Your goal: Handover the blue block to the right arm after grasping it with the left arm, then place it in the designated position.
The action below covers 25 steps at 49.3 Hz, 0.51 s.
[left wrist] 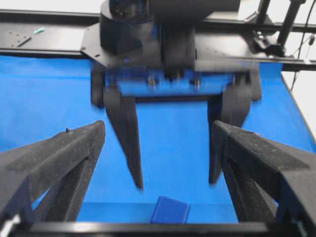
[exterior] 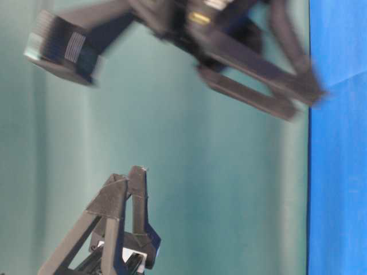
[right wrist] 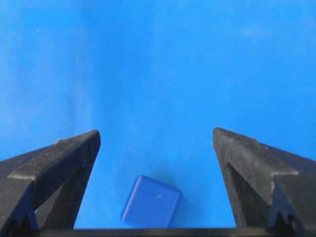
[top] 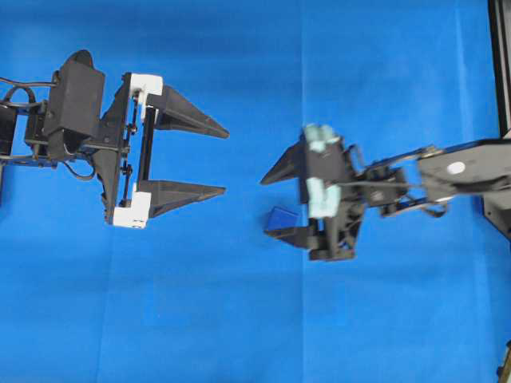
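Blue cloth (top: 239,319), left gripper (top: 225,159) spread wide, right gripper (top: 265,207) wide, tilted above loose blue block (top: 281,219)

Count: one block, two grippers, one cloth

One blue block (top: 280,218) lies on the single blue cloth (top: 239,319). Two grippers: the left gripper (top: 226,161) with two white brackets, well left of the block, and the right gripper (top: 264,207) with two teal-grey plates, at the block. Each gripper has two black fingers, four in all.
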Tool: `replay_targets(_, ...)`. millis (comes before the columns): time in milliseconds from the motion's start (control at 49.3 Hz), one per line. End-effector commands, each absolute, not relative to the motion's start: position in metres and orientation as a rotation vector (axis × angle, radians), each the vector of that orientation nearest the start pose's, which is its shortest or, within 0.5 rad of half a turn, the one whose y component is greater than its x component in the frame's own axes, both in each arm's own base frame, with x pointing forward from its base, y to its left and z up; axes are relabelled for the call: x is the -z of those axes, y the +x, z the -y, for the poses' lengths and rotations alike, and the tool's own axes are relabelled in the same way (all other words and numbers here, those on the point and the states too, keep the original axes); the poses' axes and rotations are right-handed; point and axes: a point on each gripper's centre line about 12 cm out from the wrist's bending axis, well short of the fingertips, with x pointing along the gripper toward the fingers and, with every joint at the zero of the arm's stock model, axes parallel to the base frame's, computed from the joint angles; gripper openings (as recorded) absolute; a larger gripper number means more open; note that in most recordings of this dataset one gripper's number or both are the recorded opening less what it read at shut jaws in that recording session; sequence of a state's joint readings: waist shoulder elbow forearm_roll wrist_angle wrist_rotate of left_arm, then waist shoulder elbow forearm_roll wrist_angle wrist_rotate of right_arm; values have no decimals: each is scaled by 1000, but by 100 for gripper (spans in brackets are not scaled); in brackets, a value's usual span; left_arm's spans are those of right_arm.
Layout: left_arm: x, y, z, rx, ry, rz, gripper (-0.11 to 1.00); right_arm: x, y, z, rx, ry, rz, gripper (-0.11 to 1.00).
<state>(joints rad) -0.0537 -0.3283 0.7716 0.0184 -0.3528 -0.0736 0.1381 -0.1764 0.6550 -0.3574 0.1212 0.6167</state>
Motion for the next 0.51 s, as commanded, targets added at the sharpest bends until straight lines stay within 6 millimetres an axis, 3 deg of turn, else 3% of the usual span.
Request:
replay_targets(0,-305,347,20,61,-54,-51,93,-263,358,-44,-13,191,-533,91)
replay_targets(223,-304,347,20,61,-57,-52,93,-307,325,-34,24,158,-479,90)
replay_targets(487,-305,347,20,61,-55,-51,93,-325,296,-27,31,151,-424,90)
